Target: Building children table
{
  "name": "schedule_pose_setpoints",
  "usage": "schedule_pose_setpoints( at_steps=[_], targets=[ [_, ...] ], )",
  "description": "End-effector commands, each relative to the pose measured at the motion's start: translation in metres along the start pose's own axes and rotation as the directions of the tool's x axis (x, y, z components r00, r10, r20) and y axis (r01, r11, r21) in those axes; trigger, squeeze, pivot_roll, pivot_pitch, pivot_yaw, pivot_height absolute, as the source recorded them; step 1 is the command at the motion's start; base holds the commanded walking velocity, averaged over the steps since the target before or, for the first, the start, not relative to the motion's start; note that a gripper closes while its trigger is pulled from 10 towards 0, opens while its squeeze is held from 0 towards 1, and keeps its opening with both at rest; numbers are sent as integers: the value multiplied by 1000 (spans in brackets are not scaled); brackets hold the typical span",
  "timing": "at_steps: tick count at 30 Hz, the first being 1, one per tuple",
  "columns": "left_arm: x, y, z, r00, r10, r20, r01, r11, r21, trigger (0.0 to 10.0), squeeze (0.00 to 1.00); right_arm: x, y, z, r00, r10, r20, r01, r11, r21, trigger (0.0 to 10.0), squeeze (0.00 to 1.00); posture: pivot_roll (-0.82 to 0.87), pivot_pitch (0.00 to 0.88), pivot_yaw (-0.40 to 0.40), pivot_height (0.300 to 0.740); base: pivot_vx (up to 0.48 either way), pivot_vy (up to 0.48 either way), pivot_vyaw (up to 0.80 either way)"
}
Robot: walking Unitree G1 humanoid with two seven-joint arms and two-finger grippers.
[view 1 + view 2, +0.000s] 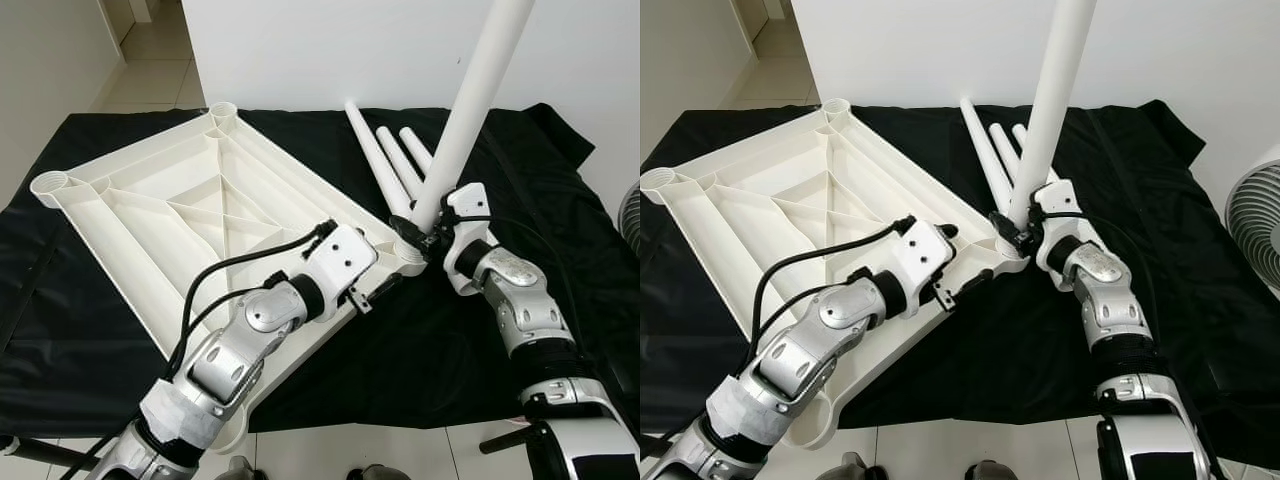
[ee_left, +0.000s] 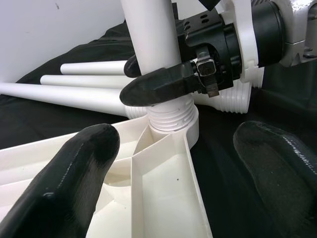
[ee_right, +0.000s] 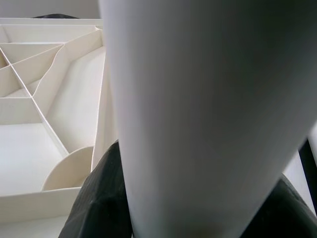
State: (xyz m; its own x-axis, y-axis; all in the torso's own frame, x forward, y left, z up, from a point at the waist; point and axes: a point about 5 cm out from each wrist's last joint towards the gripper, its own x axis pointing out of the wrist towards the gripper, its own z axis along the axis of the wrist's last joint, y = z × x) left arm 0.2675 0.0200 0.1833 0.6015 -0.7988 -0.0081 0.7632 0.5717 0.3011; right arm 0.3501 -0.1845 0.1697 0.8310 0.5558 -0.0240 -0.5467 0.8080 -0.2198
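The table leg (image 1: 470,110) was held near its lower end by the closed fingers of the right gripper (image 1: 432,222), its threaded foot seated in the corner socket (image 2: 173,130) of the upturned tabletop (image 1: 180,215). Its long axis ran steeply upward from that grip, tilted slightly off vertical. The left gripper (image 1: 372,296) was parked with fingers spread just short of the socket, over the tabletop's rim. Three spare legs (image 1: 390,160) lay beyond the right gripper on the black cloth (image 1: 420,350). A cross-threaded joint could be risked if the tilted leg were turned; the unclamped tabletop might also be dragged round.
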Motion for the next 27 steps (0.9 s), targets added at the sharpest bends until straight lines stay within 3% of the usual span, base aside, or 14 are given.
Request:
schedule_pose_setpoints(
  at_steps=[1, 10, 14, 16, 17, 20, 22, 27],
  targets=[
    [0, -8, 2, 995, -101, 13, 101, 995, 14, 10000, 0, -2, -2, -12, 998, -14, -56, 16, 999, 33, 10000, 0, -140, 34, 31, 740, 0, 0, 0],
    [0, -10, 2, 994, -110, 20, 110, 994, 11, 10000, 0, -1, -2, -18, 985, -155, -73, 161, 983, 91, 10000, 0, -147, 41, 30, 740, 0, 0, 0],
    [0, -12, 3, 993, -116, 23, 115, 993, 9, 10000, 0, 2, 4, -19, 962, -265, -71, 273, 952, 136, 10000, 0, -151, 38, 29, 740, 0, 0, 0],
    [0, -14, 3, 992, -120, 26, 120, 993, 6, 10000, 0, 3, 6, -19, 921, -377, -99, 389, 906, 168, 10000, 0, -151, 38, 28, 740, 0, 0, 0],
    [0, -14, 3, 992, -120, 26, 120, 993, 6, 10000, 0, 3, 6, -19, 921, -377, -99, 389, 906, 168, 10000, 0, -151, 38, 28, 740, 0, 0, 0],
    [1, -15, 3, 992, -125, 26, 125, 992, 3, 10000, 0, 4, 15, -16, 893, -441, -91, 450, 876, 175, 10000, 0, -153, 38, 26, 740, 0, 0, 0],
    [1, -16, 2, 991, -128, 25, 128, 992, 1, 10000, 0, 5, 32, -10, 873, -481, -87, 488, 852, 188, 10000, 0, -153, 38, 26, 740, 0, 0, 0],
    [2, -15, 0, 992, -121, 24, 121, 993, 4, 10000, 0, 4, 49, 1, 860, -508, -58, 508, 837, 205, 10000, 0, -159, 36, 24, 740, 0, 0, 0]
  ],
)
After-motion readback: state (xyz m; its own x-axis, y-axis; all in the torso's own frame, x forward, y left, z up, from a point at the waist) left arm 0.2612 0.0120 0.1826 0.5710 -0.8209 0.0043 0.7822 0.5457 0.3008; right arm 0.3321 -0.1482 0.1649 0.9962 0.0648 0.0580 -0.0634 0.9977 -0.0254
